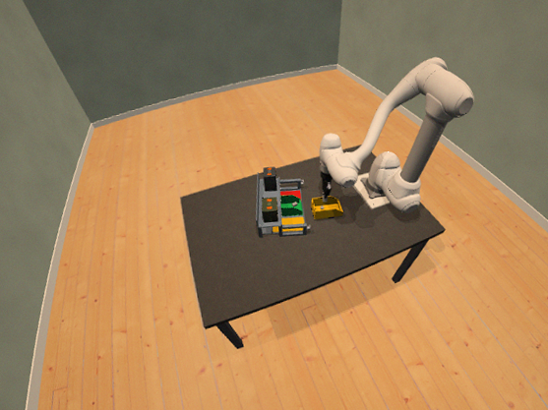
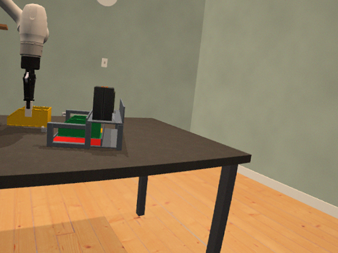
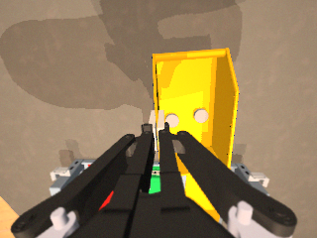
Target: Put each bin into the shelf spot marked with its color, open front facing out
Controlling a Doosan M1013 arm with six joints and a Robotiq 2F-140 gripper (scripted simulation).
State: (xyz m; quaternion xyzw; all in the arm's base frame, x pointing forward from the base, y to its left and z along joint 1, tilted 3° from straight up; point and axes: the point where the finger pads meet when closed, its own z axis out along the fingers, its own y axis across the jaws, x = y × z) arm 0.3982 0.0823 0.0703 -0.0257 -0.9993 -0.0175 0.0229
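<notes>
Jaws of the gripper [image 3: 157, 130] are clamped on the thin side wall of the yellow bin [image 2: 36, 116], the arm pointing straight down over it. That bin is held a little above the dark worktop [image 2: 166, 150], just beside the grey shelf [image 2: 86, 133]. Inside the shelf, a green bin [image 1: 290, 202] occupies the middle spot, between the red mark [image 2: 76, 140] and the yellow mark [image 1: 294, 220].

Shelf [image 3: 74, 171] mostly hidden behind gripper [image 3: 156, 130] in wrist view; arm cut off in exterior view
</notes>
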